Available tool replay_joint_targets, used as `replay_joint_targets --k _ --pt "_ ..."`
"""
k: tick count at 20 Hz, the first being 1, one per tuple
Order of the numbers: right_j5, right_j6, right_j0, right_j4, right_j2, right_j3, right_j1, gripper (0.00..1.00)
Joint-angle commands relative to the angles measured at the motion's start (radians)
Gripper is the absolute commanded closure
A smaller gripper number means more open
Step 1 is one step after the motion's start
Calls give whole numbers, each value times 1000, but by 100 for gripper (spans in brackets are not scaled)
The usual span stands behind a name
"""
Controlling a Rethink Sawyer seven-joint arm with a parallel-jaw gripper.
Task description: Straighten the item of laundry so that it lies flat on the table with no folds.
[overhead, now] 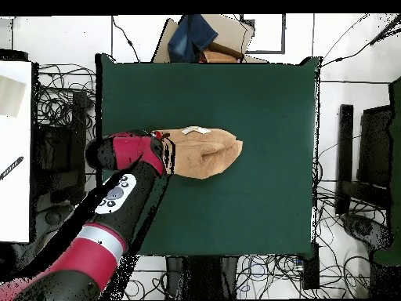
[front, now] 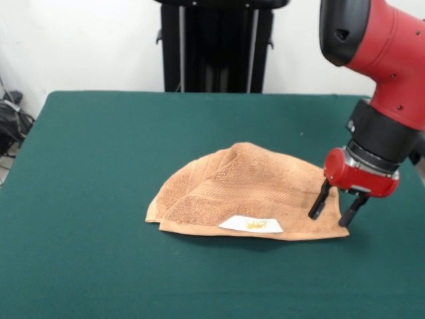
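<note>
The item of laundry [front: 246, 193], an orange-tan terry towel, lies folded over in a fan shape right of the middle of the dark green table [front: 99, 166]. A raised crease runs along its top, and its white label [front: 251, 224] with a yellow mark lies at the near edge. My gripper [front: 335, 209] is down at the towel's right end. One black finger [front: 319, 203] rests on the cloth and the other stands at the corner's edge, so the jaws are open. In the overhead view the gripper [overhead: 166, 153] covers the left end of the towel [overhead: 205, 150] on the table [overhead: 235, 86].
A black stand [front: 212, 46] rises behind the table's far edge. Cables [front: 10, 119] lie off the left side. In the overhead view a cardboard box with blue cloth [overhead: 207, 35] sits beyond one table edge, and a white surface [overhead: 16, 149] lies at the left.
</note>
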Motion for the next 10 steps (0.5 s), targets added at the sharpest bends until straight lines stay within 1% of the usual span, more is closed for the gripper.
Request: replay_joint_targets --k 1,10 --pt "58 286 -3 56 45 -22 38 0" --pt "43 270 -17 59 60 -31 52 0"
